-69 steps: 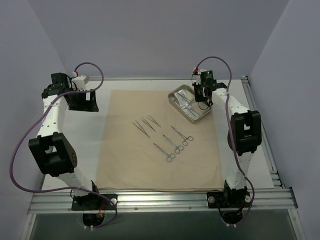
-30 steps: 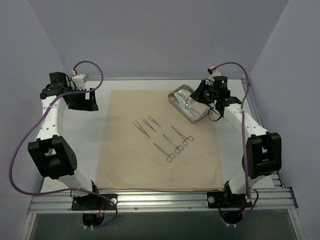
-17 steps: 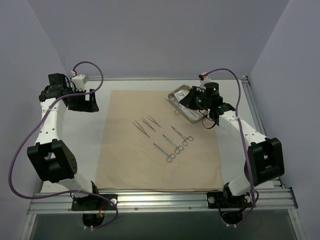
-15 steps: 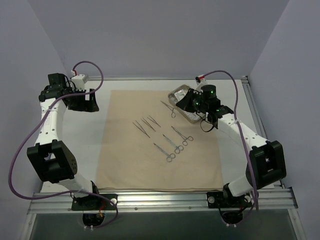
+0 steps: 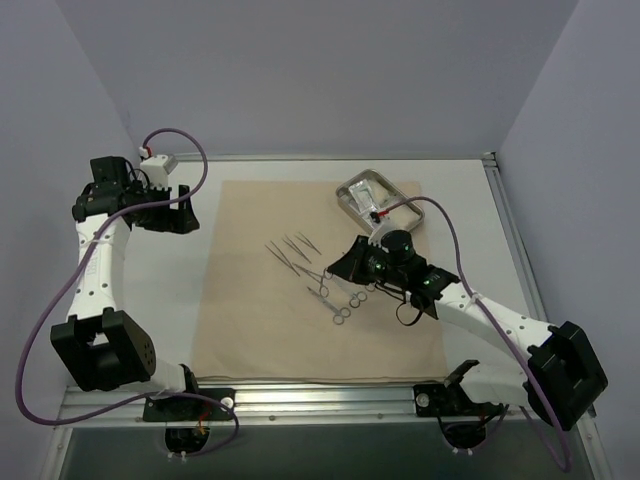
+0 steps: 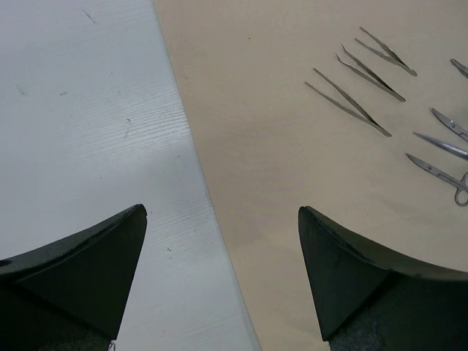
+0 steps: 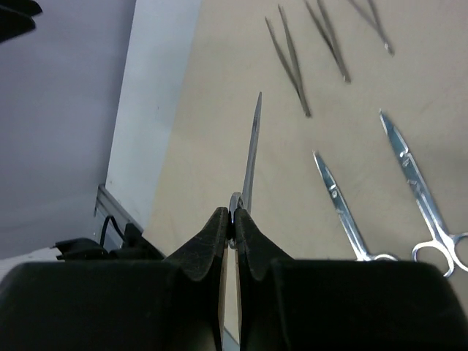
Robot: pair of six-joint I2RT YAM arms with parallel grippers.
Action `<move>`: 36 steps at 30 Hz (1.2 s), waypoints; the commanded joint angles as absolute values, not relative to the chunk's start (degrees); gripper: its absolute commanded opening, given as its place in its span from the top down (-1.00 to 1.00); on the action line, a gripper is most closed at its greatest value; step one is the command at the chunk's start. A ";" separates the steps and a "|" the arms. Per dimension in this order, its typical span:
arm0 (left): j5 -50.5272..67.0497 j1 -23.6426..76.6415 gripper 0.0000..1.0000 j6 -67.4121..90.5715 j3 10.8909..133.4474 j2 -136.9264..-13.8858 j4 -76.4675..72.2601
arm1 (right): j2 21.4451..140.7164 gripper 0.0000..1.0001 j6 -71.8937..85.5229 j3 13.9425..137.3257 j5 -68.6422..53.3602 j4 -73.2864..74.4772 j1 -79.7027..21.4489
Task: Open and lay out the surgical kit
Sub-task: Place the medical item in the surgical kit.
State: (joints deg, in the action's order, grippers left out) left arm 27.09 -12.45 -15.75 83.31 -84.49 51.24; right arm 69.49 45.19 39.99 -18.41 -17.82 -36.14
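A: Start at the left. How does the left gripper stand?

B: The left gripper point(image 6: 219, 252) is spread wide with nothing between its fingers. It hangs over the left edge of the cloth wrap point(image 5: 260, 330), towards the far corner. One finger is above the white table point(image 6: 88, 110) and the other above the cloth.

A: And the cloth wrap itself?

B: It is opened out flat on the table, and the kit's tools lie on it.

A: What comes next, going right?

B: Three tweezers point(image 5: 291, 250) lie side by side near the middle of the cloth, a little to the far side, all slanted the same way.

A: Then the right arm?

B: The right gripper point(image 5: 340, 270) reaches in over the middle of the cloth, just right of the tweezers. Its fingers are pinched tight on a clamp point(image 7: 251, 150) by a finger ring, and the thin tips stick out ahead of them. I cannot tell whether the tips touch the cloth.

A: Anything lying beside it?

B: Three other scissor-like tools lie flat on the cloth just right of the held one, parallel, with their rings towards the near side.

A: And furthest right?

B: The steel tray point(image 5: 343, 197) sits at the far right corner of the cloth. Something pale lies in it, too small to name
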 commanded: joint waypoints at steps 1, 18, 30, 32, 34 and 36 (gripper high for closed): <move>28.13 -12.83 -0.88 -17.14 82.10 -80.42 49.75 | 65.93 1.00 50.35 36.75 -15.29 -23.02 -38.92; 27.25 -12.74 -0.88 -17.75 78.31 -77.08 47.81 | 69.96 1.00 55.46 28.22 -20.56 -29.71 -42.54; 26.72 -12.83 -0.88 -18.54 77.96 -76.64 48.08 | 75.23 1.00 49.22 27.51 -26.99 -18.73 -42.54; 26.63 -12.83 -0.88 -18.54 77.87 -76.73 47.90 | 75.41 1.00 48.61 27.60 -26.89 -16.97 -42.45; 26.63 -12.74 -0.88 -18.63 78.05 -76.90 47.81 | 76.02 1.00 47.03 28.03 -26.37 -15.39 -42.36; 26.54 -12.74 -0.88 -18.63 78.05 -77.25 47.81 | 76.90 1.00 46.06 28.30 -26.37 -15.29 -42.36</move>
